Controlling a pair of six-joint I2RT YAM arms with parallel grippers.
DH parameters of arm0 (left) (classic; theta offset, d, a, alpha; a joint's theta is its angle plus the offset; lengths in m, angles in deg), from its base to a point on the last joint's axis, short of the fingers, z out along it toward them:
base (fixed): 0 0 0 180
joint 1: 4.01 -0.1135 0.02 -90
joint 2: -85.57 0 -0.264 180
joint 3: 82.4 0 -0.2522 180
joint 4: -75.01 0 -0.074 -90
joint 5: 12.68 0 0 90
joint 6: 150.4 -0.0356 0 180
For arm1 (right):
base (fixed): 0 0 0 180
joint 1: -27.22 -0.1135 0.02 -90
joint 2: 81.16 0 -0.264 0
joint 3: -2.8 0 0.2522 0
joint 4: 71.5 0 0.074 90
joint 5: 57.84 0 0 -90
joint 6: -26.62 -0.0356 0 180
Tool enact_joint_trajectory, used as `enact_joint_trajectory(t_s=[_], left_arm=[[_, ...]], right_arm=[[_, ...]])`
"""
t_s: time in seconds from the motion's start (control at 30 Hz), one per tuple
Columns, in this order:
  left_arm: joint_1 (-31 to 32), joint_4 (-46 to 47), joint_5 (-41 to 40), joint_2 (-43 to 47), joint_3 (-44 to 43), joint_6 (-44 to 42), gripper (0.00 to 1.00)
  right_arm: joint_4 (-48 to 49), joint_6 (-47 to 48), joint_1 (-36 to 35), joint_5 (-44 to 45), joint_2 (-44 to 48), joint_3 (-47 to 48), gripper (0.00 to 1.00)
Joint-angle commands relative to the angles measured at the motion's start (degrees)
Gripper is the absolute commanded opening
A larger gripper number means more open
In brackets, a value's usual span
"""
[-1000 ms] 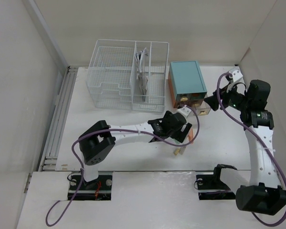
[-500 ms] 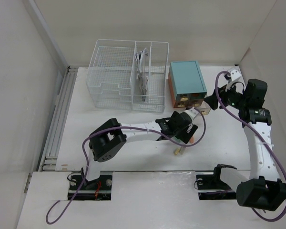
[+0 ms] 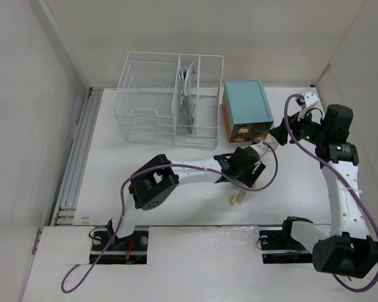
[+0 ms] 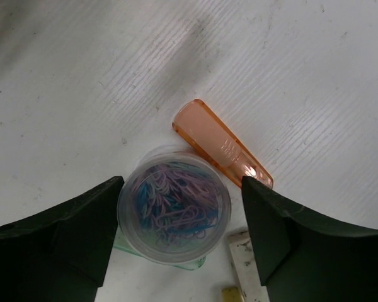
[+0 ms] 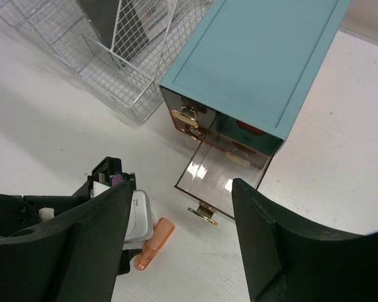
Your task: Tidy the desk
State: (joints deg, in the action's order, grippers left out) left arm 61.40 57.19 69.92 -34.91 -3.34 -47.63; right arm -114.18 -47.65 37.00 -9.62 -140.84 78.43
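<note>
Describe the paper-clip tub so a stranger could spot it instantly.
On the white desk, look in front of the teal drawer box. There stands a clear round tub, beside a slim orange piece; only it holds blue and purple paper clips.

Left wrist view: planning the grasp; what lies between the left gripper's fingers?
A clear tub of paper clips on the desk; the left wrist view shows it.

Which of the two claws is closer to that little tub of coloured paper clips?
Left. The left gripper straddles the tub of paper clips, a finger on each side. The right gripper hovers farther back, by the open drawer of the teal box.
</note>
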Motion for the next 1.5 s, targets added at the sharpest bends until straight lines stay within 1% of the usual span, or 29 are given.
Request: enact_joint_trajectory(t_s=[0.0,0.03,0.17,0.2,0.3,0.33,0.37,0.43,0.5,0.53,0.57,0.63,0.67,0.73,0.87,0.97,1.0,1.03,1.1,1.23,1.33,1.47], left_arm=[[-0.28,-1.65,-0.86,0.87,-2.74,-0.82,0.69],[-0.28,-1.66,-1.39,0.87,-2.74,-0.82,0.59],[-0.28,-2.19,-4.37,2.18,-2.74,-0.29,0.38],[-0.28,-2.71,-4.9,2.19,-2.74,0.23,0.27],[-0.28,-2.71,-7.01,5.43,-2.74,1.02,0.17],[-0.28,-2.71,-7.54,7.53,-2.74,1.55,0.11],[-0.28,-2.71,-8.59,8.76,-2.04,2.16,0.11],[-0.28,-2.71,-9.65,12.79,-1.51,2.69,0.05],[-0.28,-2.02,-10.61,15.44,-1.51,2.69,0.05],[-0.8,-2.01,-11.4,16.59,-1.51,2.69,0.05],[-0.81,-2.01,-11.41,18.43,-1.51,2.69,0.05],[-1.33,-1.48,-10.89,19.15,-2.82,2.69,0.04],[-2.73,-1.48,-10.19,19.84,-4.39,2.69,0.04],[-3.27,-0.79,-9.57,19.85,-5.89,2.69,0.04],[-5.64,-0.08,-5.88,17.31,-12.2,2.08,0.03],[-6.78,1.15,-2.2,13.18,-15.91,1.55,0.03],[-6.78,1.76,-1.4,11.95,-18.7,1.55,0.03],[-6.78,1.77,-0.52,9.51,-20.12,1.55,0.03],[-7.4,2.38,2.03,7.29,-23.46,1.55,0.03],[-7.93,4.05,5.81,2.9,-27.77,1.55,0.03],[-8.45,3.53,7.05,-0.44,-31.46,1.55,0.03],[-8.98,3.0,9.06,-3.25,-33.32,2.08,0.04]], right_arm=[[2.12,0.45,0.06,0.03,0.71,0.62,0.7],[2.12,0.45,0.06,0.03,0.71,0.62,0.7],[2.12,0.45,0.06,0.64,0.71,0.62,0.7],[2.12,0.45,0.06,0.65,0.71,0.62,0.7],[2.12,0.45,0.06,2.22,1.76,0.62,0.7],[2.12,-0.08,0.06,2.92,1.76,0.62,0.7],[2.64,-0.08,0.06,3.8,2.28,0.62,0.7],[3.96,-1.48,0.06,8.97,3.51,0.1,0.71],[5.36,-3.41,0.06,13.19,5.35,-0.51,0.71],[6.94,-4.03,0.06,17.39,6.06,-0.52,0.71],[7.56,-5.34,0.06,19.35,6.76,-1.13,0.71],[8.71,-6.67,0.06,24.0,8.52,-1.66,0.7],[9.32,-7.2,0.06,26.2,9.31,-2.18,0.69],[9.33,-7.99,0.06,27.96,9.93,-2.19,0.68],[10.55,-8.52,0.06,29.38,11.08,-2.19,0.66],[10.56,-9.04,0.06,29.91,11.69,-2.72,0.66],[10.56,-9.05,0.06,29.91,11.69,-2.72,0.66],[10.56,-9.05,0.06,29.91,11.69,-2.72,0.66],[10.56,-9.05,0.06,30.44,11.69,-2.72,0.66],[10.56,-9.05,0.06,30.44,11.69,-2.72,0.66],[11.08,-9.05,0.06,30.44,11.69,-2.72,0.66],[11.09,-9.05,0.06,29.83,11.69,-2.72,0.66]])
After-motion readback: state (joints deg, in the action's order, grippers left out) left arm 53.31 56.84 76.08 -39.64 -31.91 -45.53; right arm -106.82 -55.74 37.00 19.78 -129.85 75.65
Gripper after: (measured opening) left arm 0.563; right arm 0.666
